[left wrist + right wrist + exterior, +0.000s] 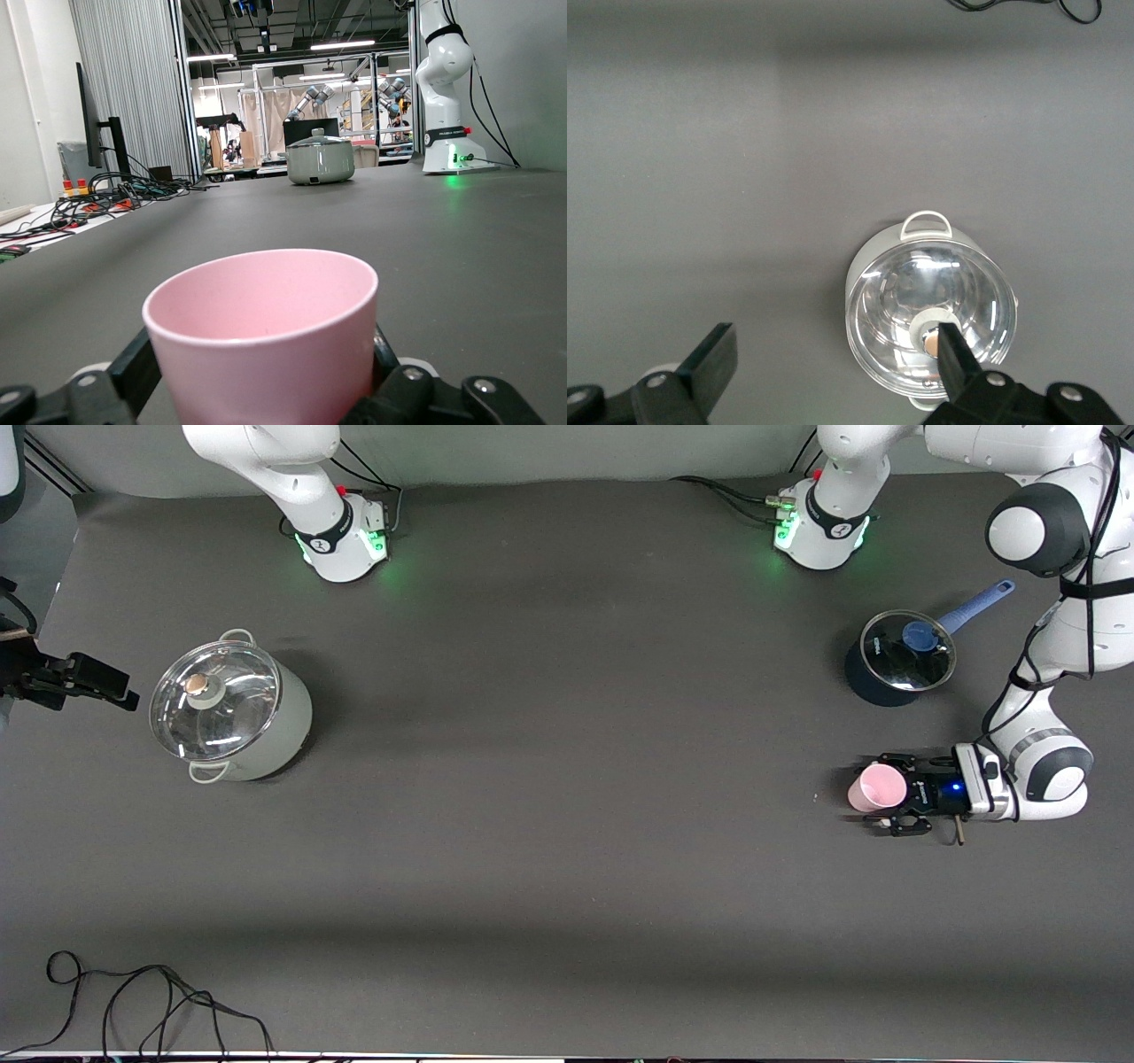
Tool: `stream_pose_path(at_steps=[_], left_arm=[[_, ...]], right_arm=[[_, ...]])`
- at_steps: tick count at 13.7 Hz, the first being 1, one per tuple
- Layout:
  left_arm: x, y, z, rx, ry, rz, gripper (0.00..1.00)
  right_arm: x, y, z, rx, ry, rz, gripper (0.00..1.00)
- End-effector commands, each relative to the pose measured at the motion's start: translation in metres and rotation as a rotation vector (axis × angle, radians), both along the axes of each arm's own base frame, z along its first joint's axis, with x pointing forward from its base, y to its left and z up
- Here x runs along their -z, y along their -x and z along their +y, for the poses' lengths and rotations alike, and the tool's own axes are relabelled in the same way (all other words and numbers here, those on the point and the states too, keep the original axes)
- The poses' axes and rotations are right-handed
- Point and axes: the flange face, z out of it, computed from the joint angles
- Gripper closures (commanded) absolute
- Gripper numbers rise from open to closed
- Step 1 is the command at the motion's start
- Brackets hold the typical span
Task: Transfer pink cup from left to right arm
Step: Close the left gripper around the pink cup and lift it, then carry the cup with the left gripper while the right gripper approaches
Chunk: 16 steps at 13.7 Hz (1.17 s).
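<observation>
The pink cup stands upright between the fingers of my left gripper, low at the table at the left arm's end. The gripper lies level and is still wide open around the cup's sides. In the left wrist view the cup fills the foreground, with a black finger beside each side of it inside my left gripper. My right gripper waits open and empty above the table at the right arm's end, beside the grey-green pot. In the right wrist view my right gripper has its fingers wide apart.
A grey-green pot with a glass lid stands at the right arm's end; it also shows in the right wrist view. A dark blue saucepan with a glass lid and blue handle stands farther from the camera than the cup. A black cable lies near the front edge.
</observation>
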Motion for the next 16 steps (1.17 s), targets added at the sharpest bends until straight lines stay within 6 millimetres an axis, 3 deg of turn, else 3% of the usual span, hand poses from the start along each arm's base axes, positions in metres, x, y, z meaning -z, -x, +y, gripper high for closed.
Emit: stream_pose_path(at_steps=[1, 2, 4, 6, 10, 11, 13, 16], left_arm=[[0.0, -0.007, -0.009, -0.021, 0.0, -0.029, 1.0], [0.0, -0.009, -0.012, -0.018, -0.004, -0.029, 1.0], [-0.012, -0.023, -0.044, 0.01, 0.016, -0.042, 1.0], [-0.038, -0.055, -0.111, 0.026, 0.086, -0.105, 1.0], [-0.089, -0.118, -0.218, -0.106, 0.086, -0.2, 1.0], [-0.114, -0.135, -0.271, -0.191, 0.07, -0.19, 1.0], [-0.158, -0.149, -0.335, -0.307, 0.032, -0.126, 1.0], [-0.205, -0.145, -0.417, -0.379, 0.012, -0.021, 1.0]], right_arm=[[-0.008, 0.001, 0.0, -0.008, -0.006, -0.011, 0.0], [-0.008, 0.001, 0.002, -0.007, -0.006, -0.009, 0.0], [-0.008, 0.001, 0.001, -0.005, -0.006, -0.011, 0.0], [-0.009, 0.001, 0.002, -0.002, -0.006, -0.009, 0.0], [-0.009, 0.002, 0.002, -0.002, -0.006, -0.009, 0.0], [-0.009, 0.002, 0.003, -0.002, -0.006, -0.009, 0.0], [-0.009, 0.002, 0.003, -0.002, -0.007, -0.009, 0.0], [-0.01, 0.002, 0.002, -0.001, -0.007, -0.011, 0.0]])
